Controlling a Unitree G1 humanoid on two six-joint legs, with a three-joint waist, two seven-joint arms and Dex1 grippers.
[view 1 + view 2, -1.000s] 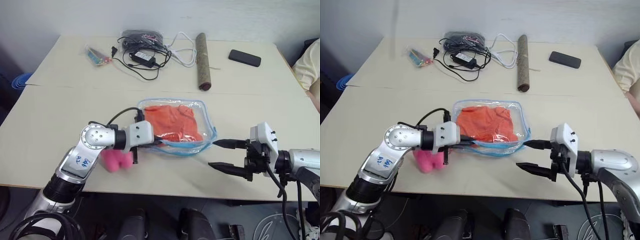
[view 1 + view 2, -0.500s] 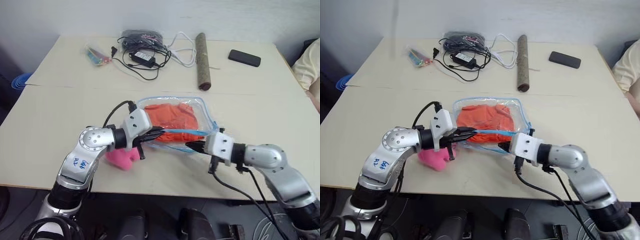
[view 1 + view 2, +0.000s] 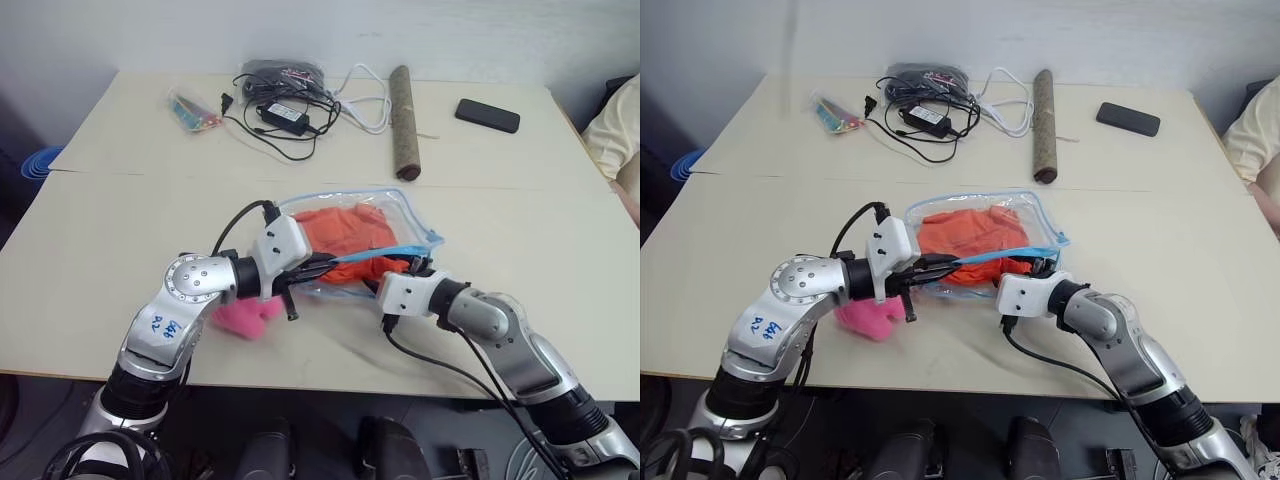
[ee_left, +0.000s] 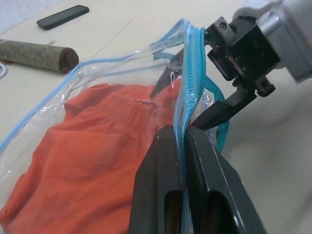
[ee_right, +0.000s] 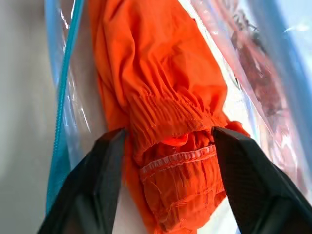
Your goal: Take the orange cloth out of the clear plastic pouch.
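Note:
The clear plastic pouch (image 3: 418, 214) with light blue trim lies at the table's middle, and the orange cloth (image 3: 345, 232) sits crumpled inside it. My left gripper (image 3: 318, 268) is shut on the pouch's blue zipper edge (image 4: 187, 83) and holds that edge raised. This keeps the pouch's mouth apart. My right gripper (image 3: 415, 266) reaches into the mouth from the right. In the right wrist view its fingers (image 5: 87, 195) stand open on either side of the cloth's gathered hem (image 5: 170, 141).
A pink plush toy (image 3: 245, 315) lies beside my left arm. At the back are a small colourful packet (image 3: 195, 110), a tangle of cables with an adapter (image 3: 285, 105), a brown roll (image 3: 404, 122) and a black phone (image 3: 487, 115). A person's sleeve (image 3: 620, 130) shows at the right edge.
My right gripper has swung in from the pouch's right, rolled over and entered the pouch's mouth around the cloth. My left gripper has tilted, raising the zipper edge.

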